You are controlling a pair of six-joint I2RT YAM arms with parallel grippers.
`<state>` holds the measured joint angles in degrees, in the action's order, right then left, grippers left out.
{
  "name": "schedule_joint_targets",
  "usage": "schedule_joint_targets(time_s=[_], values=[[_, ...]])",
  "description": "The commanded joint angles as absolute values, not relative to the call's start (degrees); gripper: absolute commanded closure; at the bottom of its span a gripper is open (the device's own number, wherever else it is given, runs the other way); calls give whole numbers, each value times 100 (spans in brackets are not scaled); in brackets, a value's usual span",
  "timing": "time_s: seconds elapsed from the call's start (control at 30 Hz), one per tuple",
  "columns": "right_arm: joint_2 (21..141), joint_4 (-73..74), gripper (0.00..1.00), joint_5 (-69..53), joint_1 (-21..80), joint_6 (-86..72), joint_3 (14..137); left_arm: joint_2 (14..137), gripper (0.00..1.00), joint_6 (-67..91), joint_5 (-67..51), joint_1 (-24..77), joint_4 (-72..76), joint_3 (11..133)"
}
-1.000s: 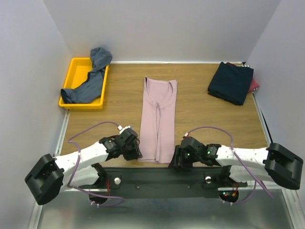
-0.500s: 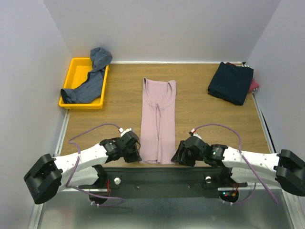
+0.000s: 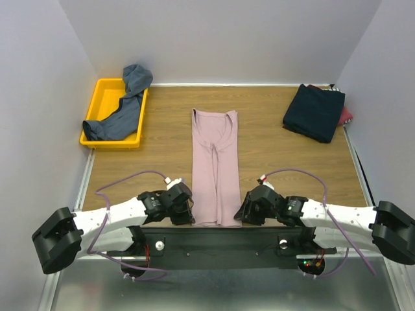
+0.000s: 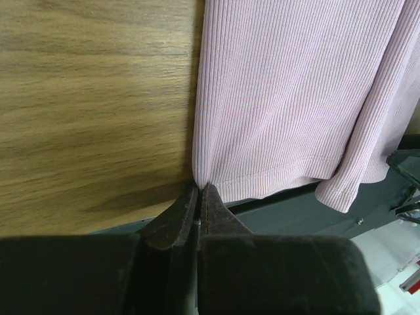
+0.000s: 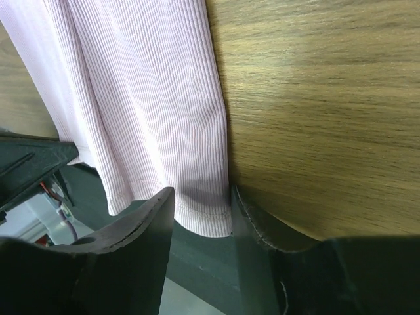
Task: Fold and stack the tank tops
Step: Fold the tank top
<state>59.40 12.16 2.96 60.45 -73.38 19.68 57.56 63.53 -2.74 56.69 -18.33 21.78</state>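
A dusty pink tank top lies folded into a long strip down the middle of the table, its hem hanging over the near edge. My left gripper is shut on the hem's left corner, and in the left wrist view the pink tank top meets the pinched tips of the left gripper. My right gripper is at the hem's right corner. In the right wrist view the right gripper stands open, with the pink tank top's corner between its fingers.
A slate blue-grey tank top drapes out of a yellow tray at the back left. A folded dark navy tank top lies on a red one at the back right. White walls close in three sides.
My left gripper has shut on the hem's left corner. The right gripper has moved to the right corner and its jaws have narrowed. The pink top has slid slightly toward the near edge.
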Motion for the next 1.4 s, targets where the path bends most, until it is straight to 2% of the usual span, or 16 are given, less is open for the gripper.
schedule_joint_targets(time_s=[0.0,0.37,0.43,0.47,0.53,0.73,0.87,1.0,1.17,1.37], values=[[6003,1459,55,361,6108,-7313,1696,5616,100,6504,-229,5818,-2021,2013],[6266,1459,74,281,6240,-7190,1723,5607,100,6767,-229,6196,-1978,2057],[6267,1468,82,238,6240,-7137,1723,5607,100,6776,-237,6240,-1978,2074],[6267,1485,90,211,6240,-7102,1723,5607,100,6785,-229,6292,-1995,2092],[6197,1607,99,150,6240,-7067,1757,5572,100,6846,-220,6372,-2030,2118],[5915,2608,100,456,6425,-6829,2354,5511,100,6943,-44,6653,-2364,2373],[5792,2821,100,659,6460,-6689,2837,5511,100,6891,263,6759,-2548,2837],[6151,2830,99,1089,6451,-6513,3259,5633,100,6716,737,6706,-2733,3269],[6732,2821,99,1388,6346,-6048,3840,5818,100,6240,765,5995,-2593,3586],[7206,2620,99,1547,5705,-5302,4429,6063,100,5573,694,5090,-2145,3813]])
